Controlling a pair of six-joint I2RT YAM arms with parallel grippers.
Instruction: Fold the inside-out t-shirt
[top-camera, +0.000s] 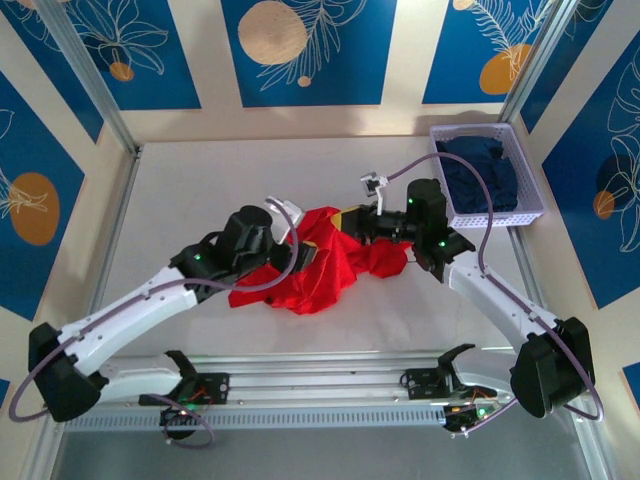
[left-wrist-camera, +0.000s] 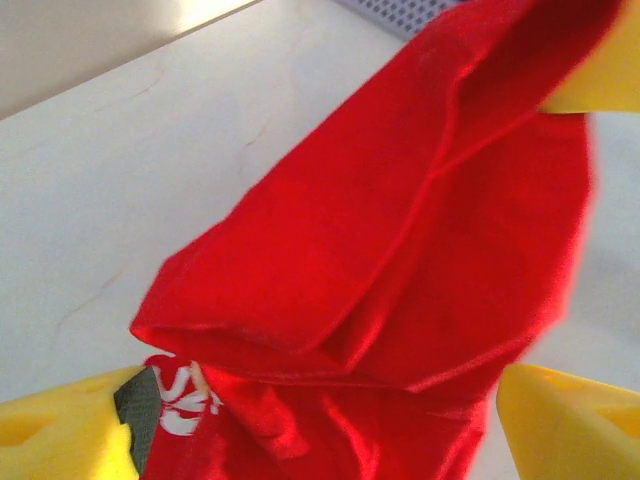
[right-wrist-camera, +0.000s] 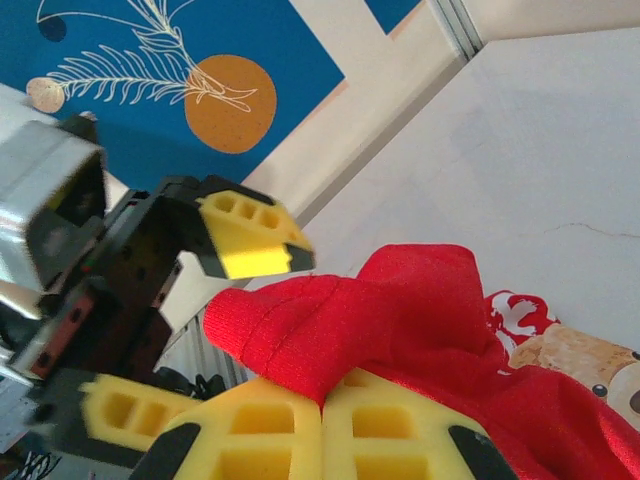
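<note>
Left hand (left-wrist-camera: 320, 425) spread wide, right hand (right-wrist-camera: 322, 425) clamped.

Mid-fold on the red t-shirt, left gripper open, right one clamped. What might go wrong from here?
1. The right gripper pinches only a small fold of the bright red cloth t-shirt; a pull may slip it free.
2. Cloth hangs between the fingers of the open left gripper; closing might catch several layers of the bunched shirt.

A pale basket (top-camera: 497, 219) holding a navy garment (top-camera: 480, 170) stands on the table (top-camera: 200, 190).
</note>
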